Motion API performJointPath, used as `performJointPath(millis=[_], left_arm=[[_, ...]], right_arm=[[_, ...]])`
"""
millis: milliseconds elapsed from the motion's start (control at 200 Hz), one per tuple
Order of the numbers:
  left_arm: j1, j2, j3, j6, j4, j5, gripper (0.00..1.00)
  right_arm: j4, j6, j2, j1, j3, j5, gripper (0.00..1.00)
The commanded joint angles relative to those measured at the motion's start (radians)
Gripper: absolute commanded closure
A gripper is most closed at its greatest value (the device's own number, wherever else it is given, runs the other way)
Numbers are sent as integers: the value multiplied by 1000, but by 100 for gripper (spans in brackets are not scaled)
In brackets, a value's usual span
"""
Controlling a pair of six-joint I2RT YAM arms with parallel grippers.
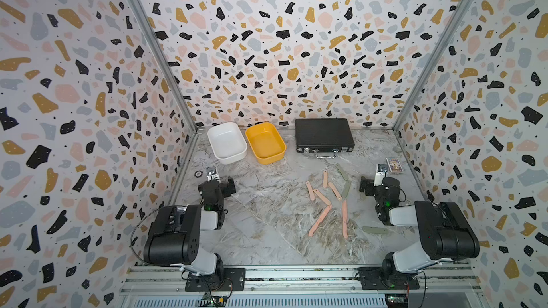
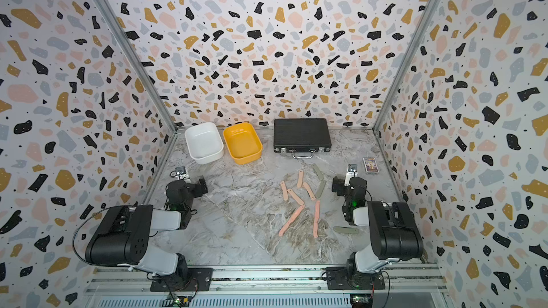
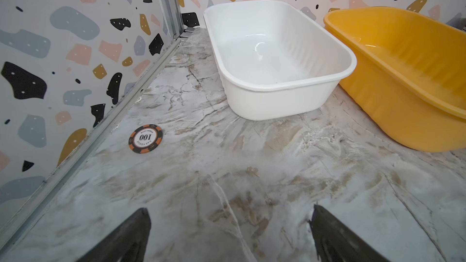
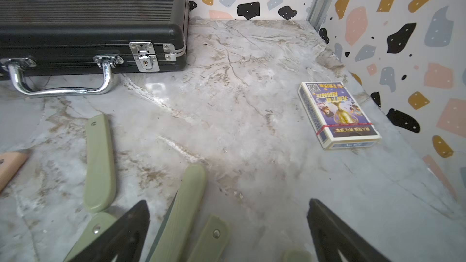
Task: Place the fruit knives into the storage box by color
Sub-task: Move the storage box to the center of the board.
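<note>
Several salmon-pink fruit knives (image 1: 322, 197) and three sage-green ones (image 1: 346, 188) lie scattered on the marble table right of centre, in both top views (image 2: 295, 197). The storage box is two empty tubs at the back left, a white tub (image 1: 227, 143) and a yellow tub (image 1: 265, 143). My left gripper (image 3: 229, 212) is open and empty over bare table, facing the white tub (image 3: 277, 89). My right gripper (image 4: 228, 205) is open, low over green knives (image 4: 180, 212); its fingers touch none of them.
A black briefcase (image 1: 324, 135) stands at the back, right of the tubs. A printed card box (image 4: 338, 114) lies near the right wall. A poker chip (image 3: 145, 138) sits by the left wall. Patterned walls close in three sides.
</note>
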Motion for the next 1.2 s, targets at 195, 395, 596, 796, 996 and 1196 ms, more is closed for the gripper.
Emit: performJointPath(millis=[195, 395, 596, 796, 996, 1196], left_arm=[[-4, -9, 0, 11, 16, 12, 1], [-4, -9, 1, 10, 15, 13, 1], [-3, -10, 1, 11, 13, 12, 1], [-3, -9, 2, 12, 12, 12, 1], [-2, -22, 2, 10, 12, 6, 1], [20, -169, 277, 49, -593, 99, 1]], right_arm=[[-10, -3, -15, -3, 13, -7, 0], [-10, -3, -15, -3, 12, -7, 0], [-9, -3, -15, -4, 12, -7, 0], [-11, -3, -14, -3, 14, -8, 0], [-11, 2, -27, -3, 10, 17, 0], [-278, 25, -202, -2, 84, 81, 0]])
